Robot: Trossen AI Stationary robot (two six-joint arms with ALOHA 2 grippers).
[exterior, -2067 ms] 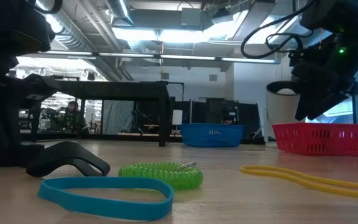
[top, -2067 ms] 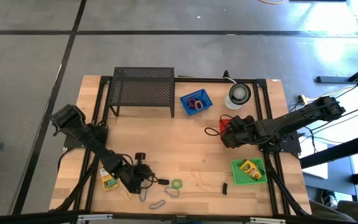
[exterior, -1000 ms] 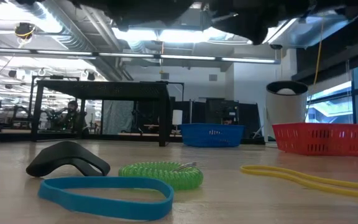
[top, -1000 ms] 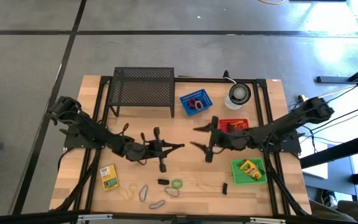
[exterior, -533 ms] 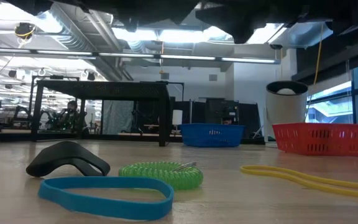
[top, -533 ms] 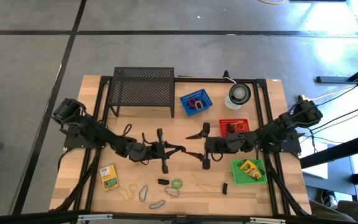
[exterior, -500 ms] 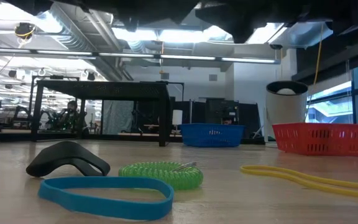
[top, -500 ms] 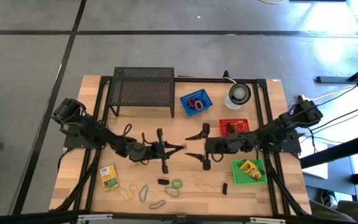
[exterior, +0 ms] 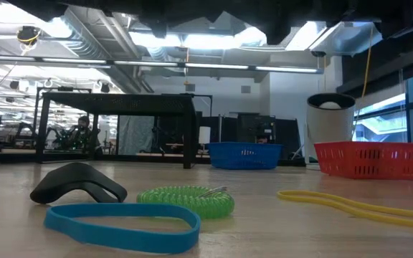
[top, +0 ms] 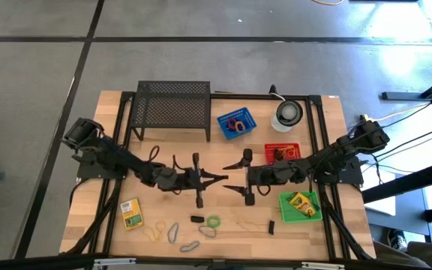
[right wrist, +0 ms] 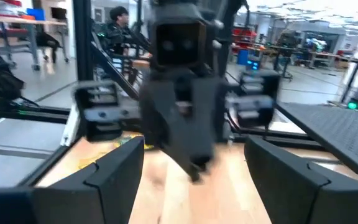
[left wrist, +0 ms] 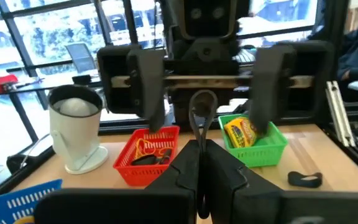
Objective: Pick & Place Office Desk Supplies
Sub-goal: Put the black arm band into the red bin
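Small black clip (left wrist: 201,115) sits mid-frame in the high view, up off the wood, pinched at the tip of the left gripper (top: 220,178), whose fingers are pressed together on it. It stands upright above the fingertips, long axis vertical in the left wrist view.

The right gripper (top: 228,177) is nose to nose with it from the frame's right, jaws spread wide, one finger (left wrist: 149,81) either side of the clip and not touching. So the clip lies straight ahead between the right jaws: looks like a handover, and you close right across the clip before left lets go.

Red bin (top: 282,145) is just right of centre. More bands (top: 172,232) and a crayon box (top: 131,213) lie lower left.
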